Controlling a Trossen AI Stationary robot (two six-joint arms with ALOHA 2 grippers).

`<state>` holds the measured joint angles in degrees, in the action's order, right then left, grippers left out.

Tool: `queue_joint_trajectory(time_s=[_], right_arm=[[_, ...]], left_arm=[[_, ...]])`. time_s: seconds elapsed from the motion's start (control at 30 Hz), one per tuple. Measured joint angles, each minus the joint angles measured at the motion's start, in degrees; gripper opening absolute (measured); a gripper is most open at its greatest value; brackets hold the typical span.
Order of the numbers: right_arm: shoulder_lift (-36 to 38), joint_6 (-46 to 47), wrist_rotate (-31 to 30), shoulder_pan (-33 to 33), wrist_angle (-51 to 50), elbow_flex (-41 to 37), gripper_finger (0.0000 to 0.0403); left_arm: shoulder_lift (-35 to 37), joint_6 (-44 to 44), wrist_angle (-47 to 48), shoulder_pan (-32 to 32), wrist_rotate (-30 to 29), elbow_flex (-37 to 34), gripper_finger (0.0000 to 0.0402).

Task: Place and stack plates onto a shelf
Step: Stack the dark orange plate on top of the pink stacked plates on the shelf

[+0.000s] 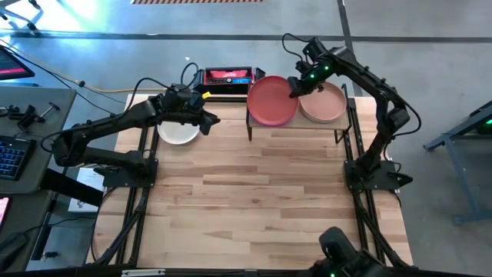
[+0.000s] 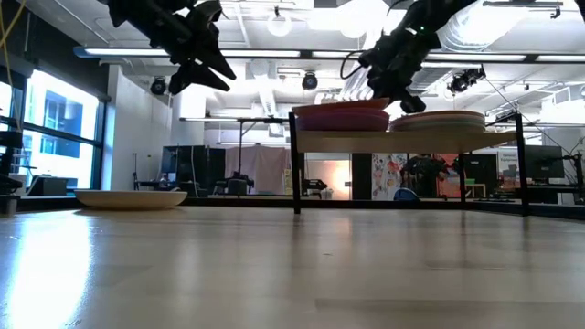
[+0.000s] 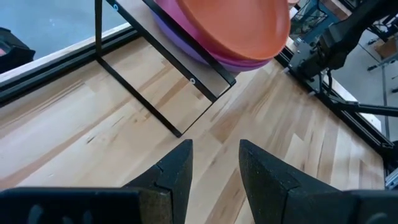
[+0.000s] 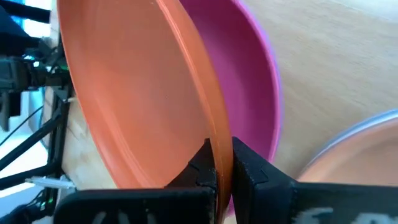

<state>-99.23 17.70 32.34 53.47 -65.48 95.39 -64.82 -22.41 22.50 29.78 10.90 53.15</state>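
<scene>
The shelf (image 1: 296, 128) stands at the table's far edge and carries two stacks. The rust orange plate (image 1: 270, 100) tops the left stack, over the magenta plate (image 4: 255, 81) and a purple one (image 3: 186, 43). A pale pink plate (image 1: 324, 106) tops the right stack (image 2: 439, 120). My right gripper (image 1: 296, 87) is shut on the orange plate, between the two stacks. The cream plate (image 1: 178, 131) lies flat on the table left of the shelf (image 2: 132, 197). My left gripper (image 1: 207, 119) hangs open well above the table (image 2: 206, 64), between the cream plate and the shelf, touching nothing. My right gripper pinches the rust orange plate's rim (image 4: 219, 140) on its right side, next to the pale pink stack, one finger on the plate's upper face and one beneath. The fingers slant down from the table's right. The plate lies on the magenta plate, its held side slightly raised.
The shelf's thin black legs (image 3: 134, 93) stand close ahead of my left gripper. A red and black box (image 1: 228, 77) sits behind the shelf's left end. The wide wooden tabletop (image 1: 261, 200) stretches toward the near edge. Black frame rails run along both table sides.
</scene>
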Motion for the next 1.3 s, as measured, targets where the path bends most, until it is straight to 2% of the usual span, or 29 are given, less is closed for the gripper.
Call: queue_joint_trajectory(time_s=[0.4, 0.7, 0.83, 1.3], right_arm=[[-0.25, 0.36, -2.91, -0.33, 0.27, 0.00, 0.0003], [-0.25, 0.43, -5.48, -0.37, 0.41, 0.00, 0.0082], [-0.21, 0.36, -4.80, -0.36, 0.46, 0.00, 0.0099], [3.16, -1.02, -4.46, 2.13, -1.59, 0.00, 0.0103]], left_arm=[[0.00, 0.52, 0.66, 0.00, 0.02, 0.00, 0.0117], [0.00, 0.19, 0.66, 0.00, -0.02, 0.00, 0.0117], [0.00, 0.17, 0.66, 0.00, -0.07, 0.00, 0.0117], [0.00, -1.47, 0.63, 0.00, -0.24, 0.00, 0.0117]])
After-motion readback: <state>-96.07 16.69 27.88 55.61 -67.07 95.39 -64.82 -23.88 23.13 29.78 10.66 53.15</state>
